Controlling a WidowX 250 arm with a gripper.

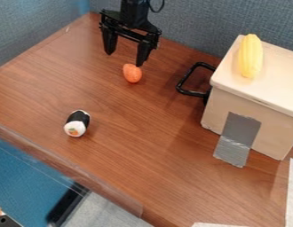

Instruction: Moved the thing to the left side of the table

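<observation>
Black two-finger gripper (124,59) off to the left of the cream, square-edged box (276,128), jaws spread and empty, just beside the small, rounded orange piece (132,73), presumably the thing to be moved. The black-and-white sushi roll (77,123) lies farther from the box. Risk: off-centre closing could squeeze the curved piece out, sending it rolling across the brown wooden tabletop (143,133).

The open gripper (124,56) hangs over the far worktop (131,155), near an orange object (132,73); a sushi roll (77,123) lies nearer left, yellow corn (250,56) on the box (276,73) at right.
</observation>
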